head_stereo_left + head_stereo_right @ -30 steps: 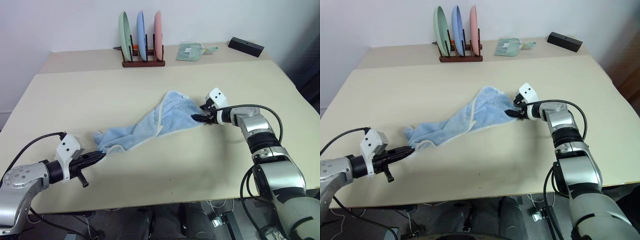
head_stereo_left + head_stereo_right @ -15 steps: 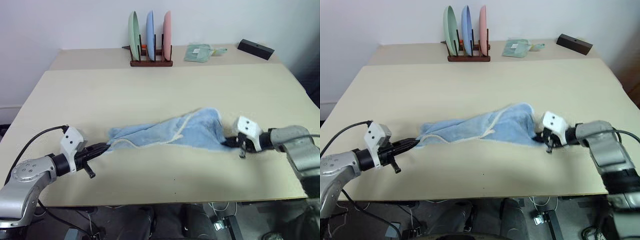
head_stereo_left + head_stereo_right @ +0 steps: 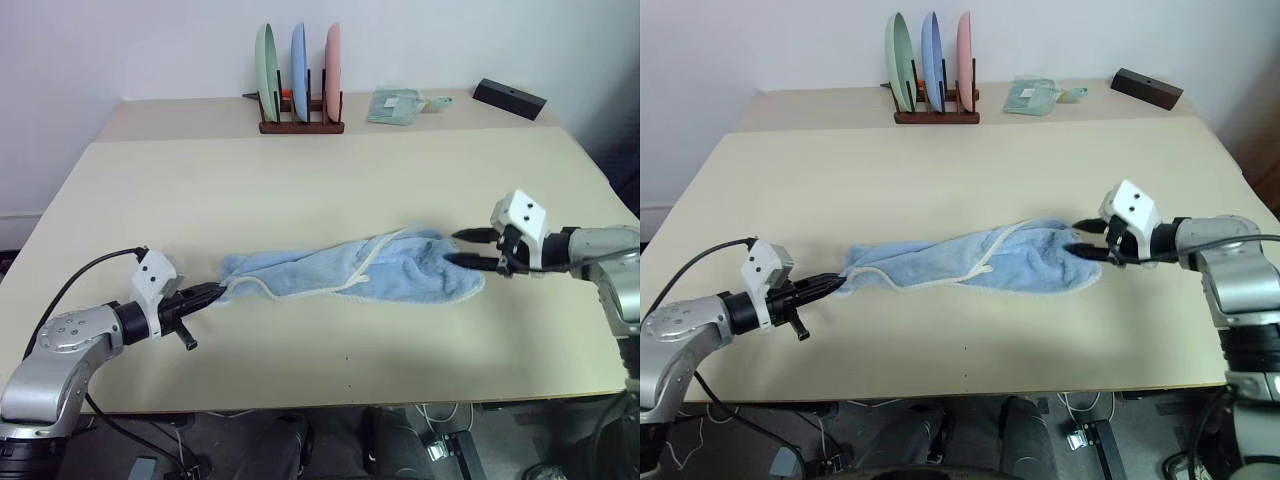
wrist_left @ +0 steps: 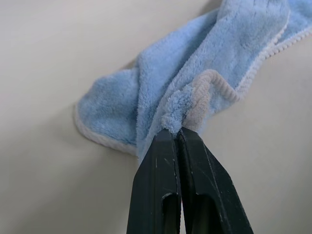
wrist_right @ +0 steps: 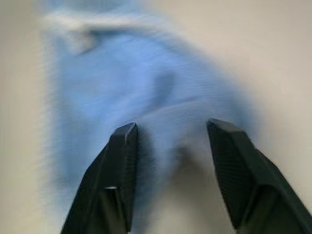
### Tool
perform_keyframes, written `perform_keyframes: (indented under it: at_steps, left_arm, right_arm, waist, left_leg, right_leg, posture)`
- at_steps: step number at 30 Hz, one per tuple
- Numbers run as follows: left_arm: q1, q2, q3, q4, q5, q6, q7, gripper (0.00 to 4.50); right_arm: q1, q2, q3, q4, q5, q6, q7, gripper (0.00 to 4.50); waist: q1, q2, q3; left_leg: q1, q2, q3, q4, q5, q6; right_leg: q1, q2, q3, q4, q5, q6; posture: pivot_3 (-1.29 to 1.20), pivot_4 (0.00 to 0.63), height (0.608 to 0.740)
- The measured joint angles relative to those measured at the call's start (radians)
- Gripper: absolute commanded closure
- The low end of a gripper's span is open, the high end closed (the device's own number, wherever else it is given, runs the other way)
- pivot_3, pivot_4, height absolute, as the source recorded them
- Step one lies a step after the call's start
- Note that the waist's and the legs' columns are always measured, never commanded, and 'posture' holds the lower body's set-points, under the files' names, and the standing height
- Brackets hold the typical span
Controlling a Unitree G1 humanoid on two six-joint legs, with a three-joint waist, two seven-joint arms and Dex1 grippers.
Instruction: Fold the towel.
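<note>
We see our left hand (image 3: 214, 294) clamped on the towel's (image 3: 350, 277) left hemmed corner; the towel lies bunched lengthwise across the tabletop (image 3: 330, 180). Our right hand (image 3: 462, 250) hangs parted just over its right end, gripping nothing. Far back: plate rack (image 3: 299, 72), green cloth (image 3: 396, 105), black block (image 3: 510, 98), nothing between.

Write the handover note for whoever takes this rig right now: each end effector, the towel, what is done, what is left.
Left end effector: shut on the towel's hemmed corner at its left end.
Right end effector: open, at the towel's right end, holding nothing.
Towel: stretched out in a bunched, twisted strip across the table, not flat.
Done: no fold made yet.
Left: regrasp the right end, spread the towel flat, then fold it.
</note>
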Motion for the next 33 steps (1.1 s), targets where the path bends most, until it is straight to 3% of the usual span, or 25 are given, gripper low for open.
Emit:
perform_keyframes:
  at_steps: [8, 13, 17, 20, 24, 27, 30, 33]
  left_arm:
    - [0.007, -0.006, -0.007, -0.019, 0.002, 0.000, 0.026, 4.50]
    - [0.022, -0.006, -0.007, -0.034, 0.003, 0.000, 0.035, 4.50]
    - [0.039, -0.006, 0.003, -0.039, 0.003, 0.000, 0.049, 4.50]
    - [0.079, -0.005, 0.026, -0.044, 0.006, -0.006, 0.056, 4.50]
    - [0.066, -0.004, 0.032, -0.039, 0.013, -0.014, 0.061, 4.50]
    - [0.048, -0.004, 0.029, -0.027, 0.020, -0.025, 0.063, 4.50]
    - [0.010, -0.008, 0.022, 0.008, 0.038, -0.035, 0.071, 4.50]
    - [-0.015, -0.018, 0.015, 0.030, 0.046, -0.043, 0.087, 4.50]
  right_arm:
    - [-0.187, 0.136, 0.077, 0.284, -0.074, -0.052, -0.099, 2.15]
    - [-0.233, 0.144, 0.092, 0.329, -0.096, -0.072, -0.093, 2.15]
    - [-0.134, 0.060, 0.100, 0.210, -0.085, -0.082, 0.023, 2.15]
    - [0.036, -0.080, 0.094, 0.030, -0.044, -0.060, 0.160, 2.15]
    - [0.131, -0.169, 0.055, -0.103, -0.001, -0.008, 0.210, 2.15]
    - [0.124, -0.178, 0.013, -0.147, 0.029, 0.019, 0.204, 1.33]
    - [0.073, -0.146, -0.007, -0.160, 0.086, 0.078, 0.173, 0.05]
    - [-0.033, -0.078, -0.021, -0.141, 0.097, 0.076, 0.096, 0.05]
  waist:
    - [-0.004, 0.000, 0.000]
    - [-0.001, 0.000, 0.000]
    - [0.003, 0.000, 0.000]
    - [0.002, 0.000, 0.000]
    - [-0.005, 0.001, 0.000]
    - [-0.002, 0.001, 0.000]
    - [0.001, 0.001, 0.000]
    - [-0.001, 0.001, 0.000]
  left_leg:
    - [-0.001, 0.000, 0.001, 0.000, 0.000, 0.000]
    - [-0.002, 0.000, 0.000, -0.001, 0.000, 0.000]
    - [-0.003, 0.000, 0.000, 0.000, 0.000, 0.000]
    - [-0.003, 0.000, 0.000, -0.001, 0.000, 0.000]
    - [0.000, 0.001, 0.003, 0.000, 0.000, 0.000]
    - [0.000, 0.001, 0.002, 0.000, 0.000, 0.000]
    - [-0.001, 0.001, 0.003, 0.000, 0.000, 0.000]
    - [-0.001, 0.001, 0.003, 0.000, 0.000, 0.000]
  right_leg:
    - [-0.003, 0.000, 0.000, 0.001, 0.000, 0.000]
    - [-0.003, 0.000, 0.000, 0.000, 0.000, 0.000]
    - [-0.003, 0.000, 0.000, 0.000, 0.000, 0.000]
    - [-0.003, 0.000, 0.000, 0.000, 0.000, 0.000]
    - [-0.002, 0.000, 0.001, 0.002, 0.000, 0.000]
    - [-0.002, 0.000, 0.001, 0.001, 0.000, 0.000]
    - [-0.003, 0.000, 0.001, 0.001, 0.000, 0.000]
    - [-0.003, 0.000, 0.001, 0.001, 0.000, 0.000]
  posture:
    - [0.00, 0.150, 0.740]
    - [0.00, 0.150, 0.740]
    - [0.00, 0.150, 0.740]
    - [0.00, 0.150, 0.740]
    - [0.00, 0.150, 0.740]
    - [0.00, 0.150, 0.740]
    - [0.00, 0.150, 0.740]
    - [0.00, 0.150, 0.740]
